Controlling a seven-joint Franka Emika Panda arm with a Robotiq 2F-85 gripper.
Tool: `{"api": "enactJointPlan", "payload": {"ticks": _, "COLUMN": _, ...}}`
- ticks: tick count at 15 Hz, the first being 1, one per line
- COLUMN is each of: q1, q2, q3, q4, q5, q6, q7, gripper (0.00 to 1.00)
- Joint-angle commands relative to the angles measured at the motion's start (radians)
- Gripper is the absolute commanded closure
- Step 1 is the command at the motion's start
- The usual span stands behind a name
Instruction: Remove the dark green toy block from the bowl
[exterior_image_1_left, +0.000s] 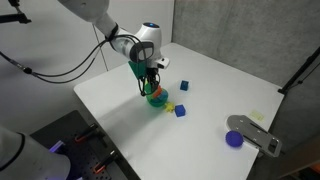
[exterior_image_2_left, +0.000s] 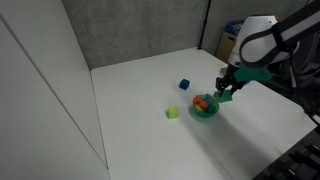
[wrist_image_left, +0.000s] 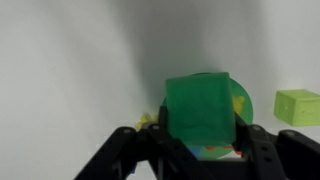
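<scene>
In the wrist view my gripper is shut on the dark green toy block, which fills the space between the two black fingers. The teal-green bowl lies just beneath and behind the block, with orange and yellow pieces showing inside it. In both exterior views the gripper hangs near the bowl, holding the block a little above it.
A paler yellow-green cube lies on the white table near the bowl. Blue cubes lie around it. A purple-blue ball and a grey object sit near the table corner.
</scene>
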Motion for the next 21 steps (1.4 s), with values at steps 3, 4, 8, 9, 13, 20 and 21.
{"api": "enactJointPlan", "payload": {"ticks": 3, "q1": -0.065, "q2": -0.006, "q3": -0.065, "q4": 0.002, "q5": -0.009, "q6": -0.122, "q7": 0.026, "gripper": 0.69}}
{"api": "enactJointPlan", "payload": {"ticks": 4, "q1": -0.075, "q2": -0.005, "q3": -0.082, "q4": 0.003, "q5": -0.013, "q6": -0.137, "q7": 0.037, "gripper": 0.69}}
{"api": "enactJointPlan", "payload": {"ticks": 8, "q1": -0.119, "q2": -0.006, "q3": -0.123, "q4": 0.012, "q5": 0.007, "q6": -0.195, "q7": 0.058, "gripper": 0.19}}
{"api": "enactJointPlan", "payload": {"ticks": 9, "q1": -0.126, "q2": -0.008, "q3": -0.127, "q4": 0.013, "q5": 0.009, "q6": -0.204, "q7": 0.061, "gripper": 0.18}}
{"api": "enactJointPlan", "payload": {"ticks": 13, "q1": -0.139, "q2": -0.017, "q3": -0.128, "q4": 0.013, "q5": 0.014, "q6": -0.216, "q7": 0.071, "gripper": 0.0}}
{"api": "enactJointPlan", "payload": {"ticks": 20, "q1": -0.127, "q2": -0.068, "q3": -0.045, "q4": 0.009, "q5": 0.115, "q6": -0.354, "q7": 0.013, "gripper": 0.0}}
{"api": "enactJointPlan", "payload": {"ticks": 21, "q1": -0.119, "q2": -0.081, "q3": -0.029, "q4": 0.007, "q5": 0.128, "q6": -0.381, "q7": 0.01, "gripper": 0.0}}
